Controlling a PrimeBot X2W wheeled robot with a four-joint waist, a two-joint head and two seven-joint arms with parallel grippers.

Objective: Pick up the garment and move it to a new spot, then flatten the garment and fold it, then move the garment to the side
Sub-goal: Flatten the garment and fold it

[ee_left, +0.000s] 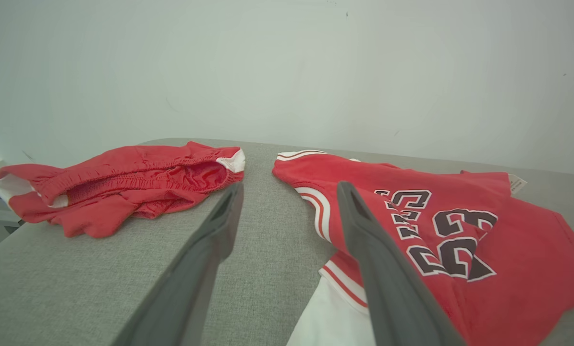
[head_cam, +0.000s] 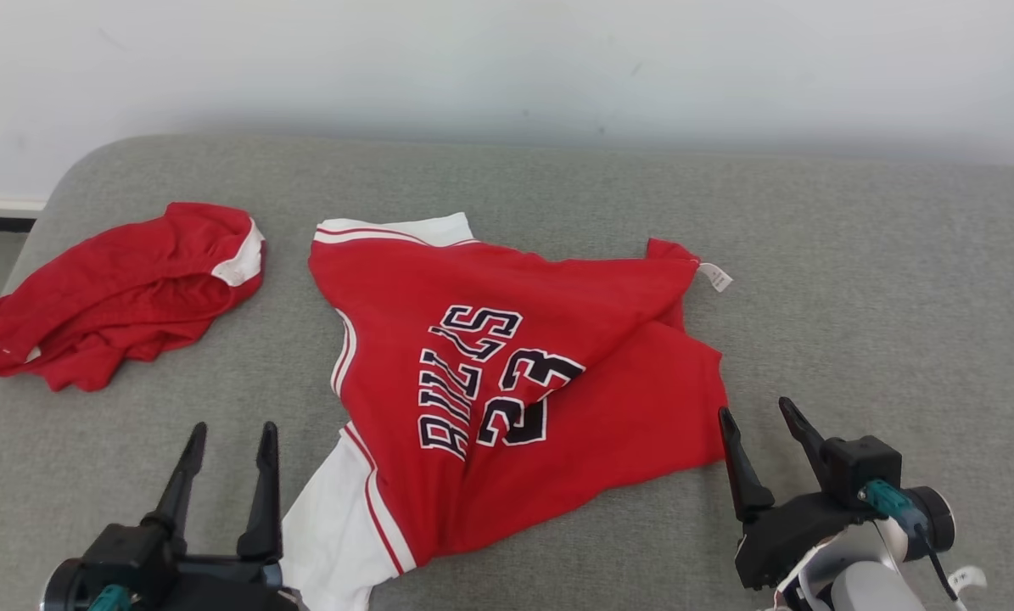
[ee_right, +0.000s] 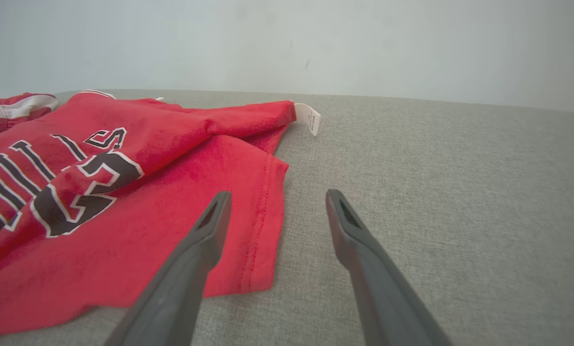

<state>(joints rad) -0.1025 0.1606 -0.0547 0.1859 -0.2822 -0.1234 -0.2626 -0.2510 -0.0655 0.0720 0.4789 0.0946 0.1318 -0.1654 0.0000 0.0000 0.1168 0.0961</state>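
The red jersey (head_cam: 507, 373), printed with a team name and the number 23, lies rumpled and partly folded over itself at the middle of the grey padded surface (head_cam: 854, 280). A white label (head_cam: 715, 277) sticks out at its far right corner. Red shorts (head_cam: 125, 293) lie bunched at the surface's left end, apart from the jersey. The left gripper (head_cam: 233, 428) sits near the jersey's white sleeve at the near left, fingers spread, holding nothing. The right gripper (head_cam: 754, 409) stands just beside the jersey's right hem, fingers likewise spread and empty. A pale wall (head_cam: 507, 68) stands behind.
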